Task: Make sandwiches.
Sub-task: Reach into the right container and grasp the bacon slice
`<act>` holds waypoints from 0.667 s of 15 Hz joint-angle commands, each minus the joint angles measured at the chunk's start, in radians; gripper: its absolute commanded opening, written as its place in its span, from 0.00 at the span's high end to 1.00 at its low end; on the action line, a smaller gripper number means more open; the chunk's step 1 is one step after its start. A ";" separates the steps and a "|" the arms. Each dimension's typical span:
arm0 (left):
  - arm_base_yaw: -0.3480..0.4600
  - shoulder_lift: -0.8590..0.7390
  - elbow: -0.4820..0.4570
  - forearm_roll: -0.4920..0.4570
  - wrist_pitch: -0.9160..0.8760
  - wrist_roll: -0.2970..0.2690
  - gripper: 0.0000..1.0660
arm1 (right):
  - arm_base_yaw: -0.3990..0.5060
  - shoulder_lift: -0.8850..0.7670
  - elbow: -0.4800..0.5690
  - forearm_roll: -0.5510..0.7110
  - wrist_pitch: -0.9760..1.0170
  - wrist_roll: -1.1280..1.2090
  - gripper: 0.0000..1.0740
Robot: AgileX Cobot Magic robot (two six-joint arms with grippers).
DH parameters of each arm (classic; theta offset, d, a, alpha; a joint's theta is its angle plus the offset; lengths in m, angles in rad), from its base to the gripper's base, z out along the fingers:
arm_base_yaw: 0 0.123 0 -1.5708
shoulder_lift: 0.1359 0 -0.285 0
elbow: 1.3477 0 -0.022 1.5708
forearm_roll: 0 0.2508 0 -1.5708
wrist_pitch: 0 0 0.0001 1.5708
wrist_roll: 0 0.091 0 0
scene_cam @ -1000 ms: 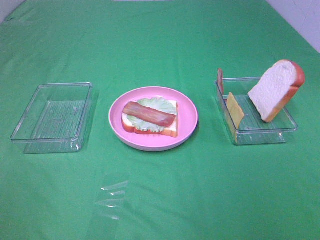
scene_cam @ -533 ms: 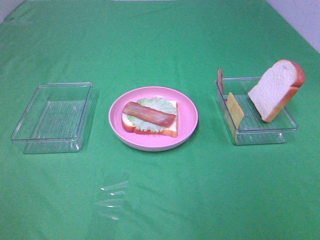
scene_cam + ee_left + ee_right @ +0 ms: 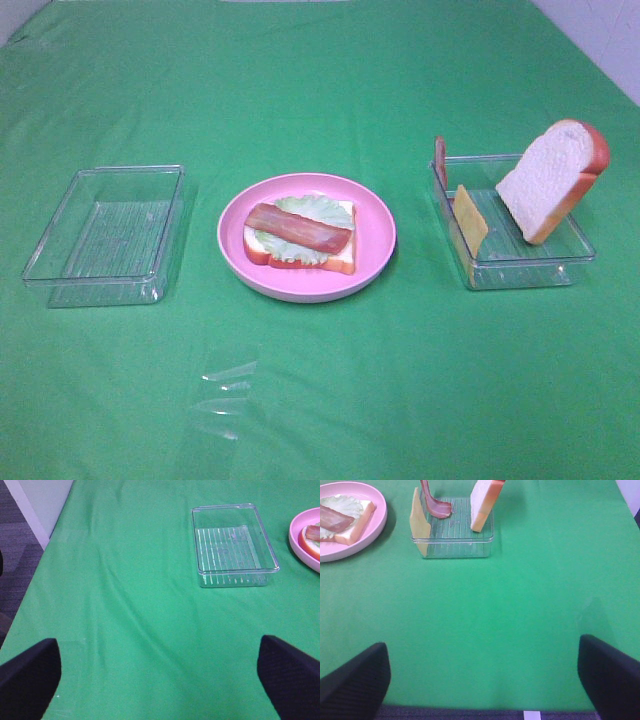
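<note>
plate (image 3: 378, 218): partial sandwich (image 3: 300, 236) | right tray (image 3: 520, 272): bread (image 3: 550, 180), cheese (image 3: 468, 222), bacon (image 3: 440, 160) | left gripper (image 3: 160, 680), right gripper (image 3: 482, 680): spread

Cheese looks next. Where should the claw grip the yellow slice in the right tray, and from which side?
Its top edge, from above, I'd judge: the cheese slice stands on edge against the tray wall nearest the plate, both faces exposed there.

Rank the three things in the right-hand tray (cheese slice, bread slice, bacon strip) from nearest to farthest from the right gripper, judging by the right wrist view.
1. Cheese slice, leaning at the clear tray's near corner.
2. Bread slice, propped farther into the tray.
3. Bacon strip, at the tray's far end.
</note>
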 commanded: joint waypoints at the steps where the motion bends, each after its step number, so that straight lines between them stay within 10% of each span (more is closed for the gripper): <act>1: -0.002 -0.016 0.004 0.002 -0.017 -0.012 0.06 | 0.000 0.042 -0.013 0.000 0.004 0.019 0.08; 5: -0.002 -0.016 0.004 0.001 -0.017 -0.013 0.06 | 0.000 0.366 -0.055 0.014 0.010 0.059 0.08; 10: -0.002 -0.020 0.004 -0.002 -0.017 -0.015 0.06 | 0.000 1.025 -0.441 0.090 0.012 0.073 0.08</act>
